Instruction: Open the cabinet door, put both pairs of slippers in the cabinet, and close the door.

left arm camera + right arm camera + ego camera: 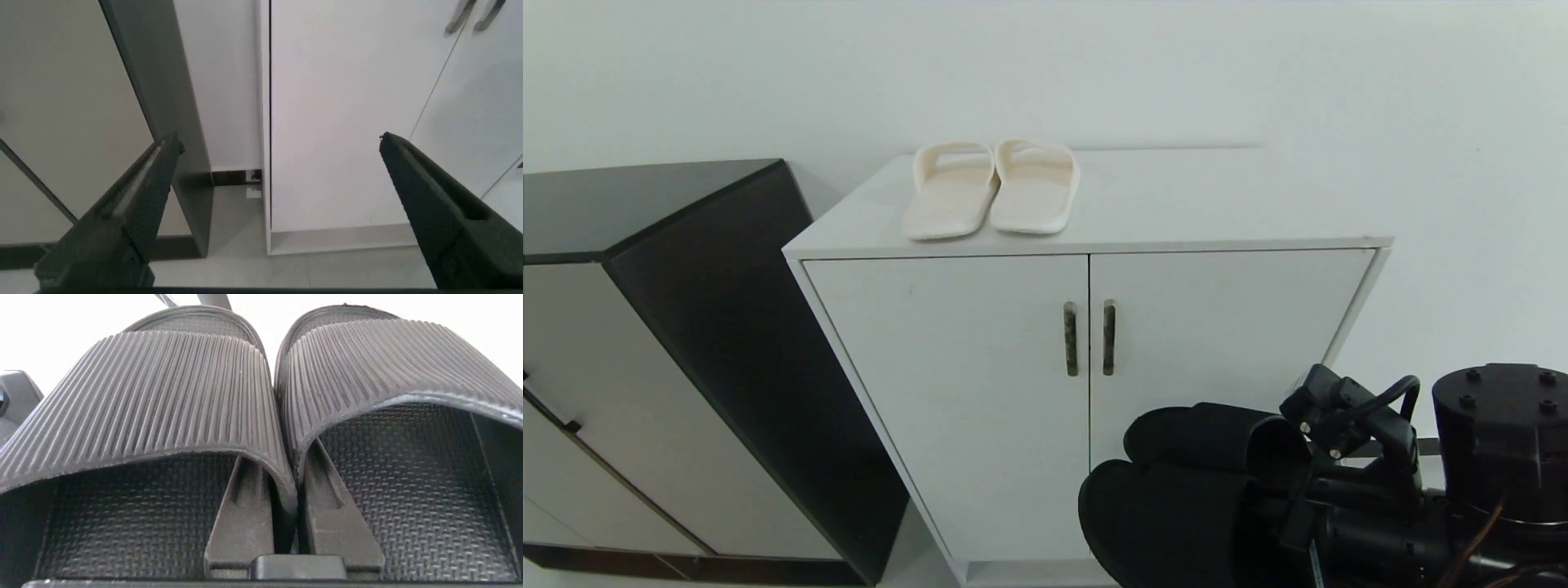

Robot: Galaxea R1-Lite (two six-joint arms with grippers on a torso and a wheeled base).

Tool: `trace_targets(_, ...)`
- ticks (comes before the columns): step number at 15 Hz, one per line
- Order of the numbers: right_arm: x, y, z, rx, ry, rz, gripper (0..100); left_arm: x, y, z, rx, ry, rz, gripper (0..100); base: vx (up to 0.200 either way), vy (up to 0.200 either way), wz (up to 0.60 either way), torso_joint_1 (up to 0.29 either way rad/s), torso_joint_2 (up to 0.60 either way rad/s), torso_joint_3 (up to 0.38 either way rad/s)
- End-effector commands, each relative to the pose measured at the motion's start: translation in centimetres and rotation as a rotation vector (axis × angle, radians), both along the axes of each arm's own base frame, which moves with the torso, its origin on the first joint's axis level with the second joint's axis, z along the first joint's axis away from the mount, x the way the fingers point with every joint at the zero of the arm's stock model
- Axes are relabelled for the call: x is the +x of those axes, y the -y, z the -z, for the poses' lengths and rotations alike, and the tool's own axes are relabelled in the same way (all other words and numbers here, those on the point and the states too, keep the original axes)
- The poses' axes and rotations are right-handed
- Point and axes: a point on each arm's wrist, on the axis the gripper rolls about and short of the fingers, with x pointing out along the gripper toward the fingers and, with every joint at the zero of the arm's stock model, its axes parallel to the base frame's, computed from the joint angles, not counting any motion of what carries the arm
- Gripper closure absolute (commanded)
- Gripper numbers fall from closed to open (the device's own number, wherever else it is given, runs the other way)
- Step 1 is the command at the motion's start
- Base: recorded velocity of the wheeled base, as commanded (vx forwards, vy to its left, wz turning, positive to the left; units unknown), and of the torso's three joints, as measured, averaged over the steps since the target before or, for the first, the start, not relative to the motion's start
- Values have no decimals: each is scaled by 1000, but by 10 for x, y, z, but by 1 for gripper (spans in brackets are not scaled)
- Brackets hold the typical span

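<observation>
Head view: the cream slippers (992, 189) lie side by side on top of the white cabinet (1201, 204), long axes front to back, toes toward the wall (1258, 73). Both doors (947, 392) are shut. The black slippers (1176, 482) hang low before the right door.

Left wrist view: the left tool (279, 143) is spread wide (nothing between).

Right wrist view: the right tool (286, 478) pinches the black pair's inner walls together, toes pointing away from the wrist.
</observation>
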Motion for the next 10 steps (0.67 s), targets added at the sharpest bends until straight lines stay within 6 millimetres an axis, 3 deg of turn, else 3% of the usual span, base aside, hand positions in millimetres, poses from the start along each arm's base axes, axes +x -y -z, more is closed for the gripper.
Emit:
trace_targets(1,0,-1,1,-3,-3,-2,100,0,0,0,-4,-1,1,0,0,0,0,-149,471,315)
trace_targets(7,-2,-2,1,0,0,-14,100,9,0,-3,62,-112,82,0,0,0,0,-119,463,342)
trace_targets(8,-3,-3,1,-1,-1,-17,100,10,0,-23,75,-84,94,0,0,0,0,-76,461,364)
trace_targets(9,-2,-3,2,-1,-1,-16,100,14,2,-67,5,-39,156,0,0,0,0,-61,442,369)
trace_targets(10,-2,-3,2,-3,-3,-17,100,24,4,-82,-4,-72,249,0,0,0,0,-36,447,393)
